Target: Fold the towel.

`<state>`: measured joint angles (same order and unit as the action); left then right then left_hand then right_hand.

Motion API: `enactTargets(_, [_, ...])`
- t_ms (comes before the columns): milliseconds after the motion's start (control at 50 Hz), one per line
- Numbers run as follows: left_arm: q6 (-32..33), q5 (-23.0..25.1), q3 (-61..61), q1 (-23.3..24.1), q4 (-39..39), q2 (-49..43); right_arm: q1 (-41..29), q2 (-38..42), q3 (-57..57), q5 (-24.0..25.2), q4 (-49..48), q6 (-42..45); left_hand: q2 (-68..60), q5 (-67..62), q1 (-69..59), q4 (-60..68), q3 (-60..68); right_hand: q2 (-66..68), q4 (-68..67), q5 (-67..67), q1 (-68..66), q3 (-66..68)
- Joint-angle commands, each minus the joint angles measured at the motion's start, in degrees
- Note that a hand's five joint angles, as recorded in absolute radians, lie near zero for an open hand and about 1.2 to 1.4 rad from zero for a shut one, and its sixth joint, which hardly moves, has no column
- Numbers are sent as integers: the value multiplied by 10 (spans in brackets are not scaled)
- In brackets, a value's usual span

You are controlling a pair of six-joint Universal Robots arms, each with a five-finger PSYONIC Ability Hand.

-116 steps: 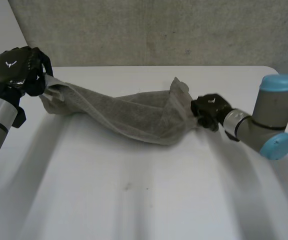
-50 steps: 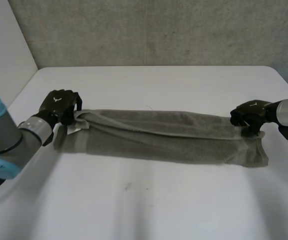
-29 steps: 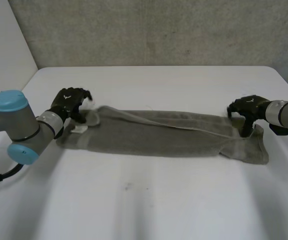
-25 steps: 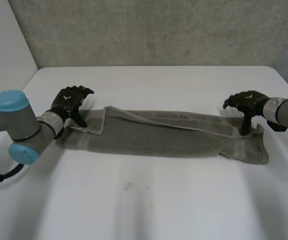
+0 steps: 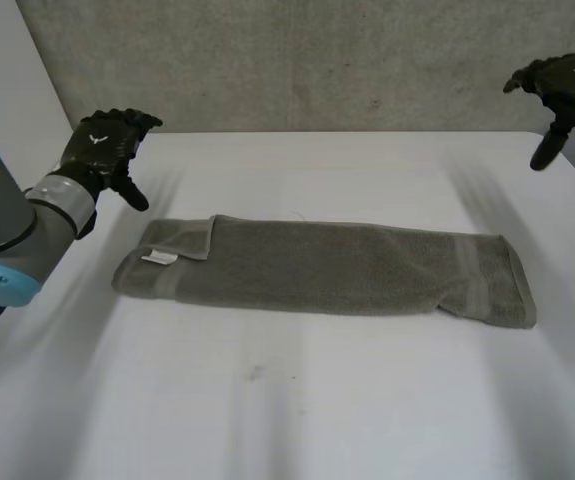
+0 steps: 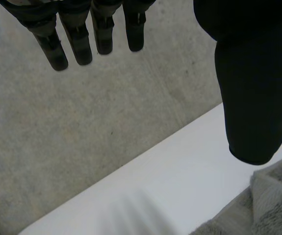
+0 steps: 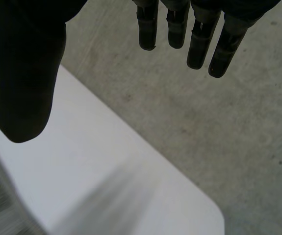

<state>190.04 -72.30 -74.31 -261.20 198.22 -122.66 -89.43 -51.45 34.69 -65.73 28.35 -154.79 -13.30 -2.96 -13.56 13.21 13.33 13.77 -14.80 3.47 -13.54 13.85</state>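
Note:
The grey towel (image 5: 327,270) lies flat on the white table (image 5: 297,400) as a long folded strip, running left to right, with a small white label (image 5: 159,258) near its left end. My left hand (image 5: 107,145) hovers open above and behind the towel's left end, holding nothing. Its straight fingers (image 6: 77,39) and thumb (image 6: 251,93) spread wide in the left wrist view, a towel corner (image 6: 273,196) below the thumb. My right hand (image 5: 562,85) is raised high off the table at the far right, open and empty, with fingers (image 7: 199,34) and thumb (image 7: 23,73) apart.
A grey concrete wall (image 5: 297,60) stands behind the table's far edge. A pale panel (image 5: 7,90) rises at the left. The table's front half (image 5: 267,420) is bare white surface.
Both hands have let go of the towel's ends, opened, and lifted up and away. The towel now lies flat and still on the table.

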Motion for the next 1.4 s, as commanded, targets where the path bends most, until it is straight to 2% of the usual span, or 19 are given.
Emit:
enactTargets(20, [4,36,-80,-1,-33,65,15,-90,195,10,4,60,-154,-157,-151,155,154,-38,48,-35,35,-39])
enactTargets(160, [10,90,-94,-1,-108,46,15,-131,379,16,3,150,-273,-277,-271,274,273,0,10,3,-2,-1])
enactTargets(220, [25,102,-96,-1,-124,18,15,-134,409,15,-1,158,-287,-290,-284,288,287,0,10,3,-2,-1])
enactTargets(400, [115,97,-70,0,-129,-53,15,-140,526,16,-83,162,-285,-289,-283,286,285,-2,12,2,-1,-2])
enactTargets(600, [117,85,15,-1,-141,-120,15,-140,571,16,-133,161,-277,-280,-274,278,277,-3,14,0,1,-4])
enactTargets(680, [117,66,53,-1,-151,-142,15,-140,576,16,-144,160,-237,-240,-234,237,236,-3,14,0,1,-4])
enactTargets(720, [116,26,95,-1,-163,-165,15,-141,577,16,-144,159,-124,-128,-122,125,124,-3,14,0,1,-4])
enactTargets(740, [116,26,95,-1,-163,-166,15,-141,578,16,-144,159,-124,-127,-121,125,124,-3,14,0,1,-4])
enactTargets(760, [115,0,111,-2,-167,-172,15,-141,578,16,-144,159,-7,-11,-5,8,7,-3,14,0,1,-4])
enactTargets(780, [113,-19,117,-3,-172,-173,15,-141,579,16,-145,159,33,30,36,-32,-33,-3,14,0,1,-4])
enactTargets(820, [111,-33,116,-2,-174,-171,16,-141,583,16,-146,159,33,29,35,-32,-33,-5,15,-2,3,-6])
enactTargets(960, [98,-32,71,1,-175,-135,36,-143,608,16,-171,159,33,29,35,-32,-33,-3,14,0,1,-4])
enactTargets(1120, [97,0,-15,17,-166,-71,64,-143,623,16,-197,158,33,29,35,-32,-33,3,7,7,-6,3])
enactTargets(1260, [96,1,-37,17,-161,-42,73,-144,634,16,-207,157,31,27,33,-30,-31,7,3,10,-9,6])
enactTargets(1320, [95,5,-56,17,-161,-12,73,-147,637,16,-208,157,4,1,7,-3,-4,5,5,8,-7,4])
enactTargets(1400, [95,39,-76,18,-164,19,73,-153,640,16,-210,157,-60,-63,-57,61,59,4,7,7,-6,3])
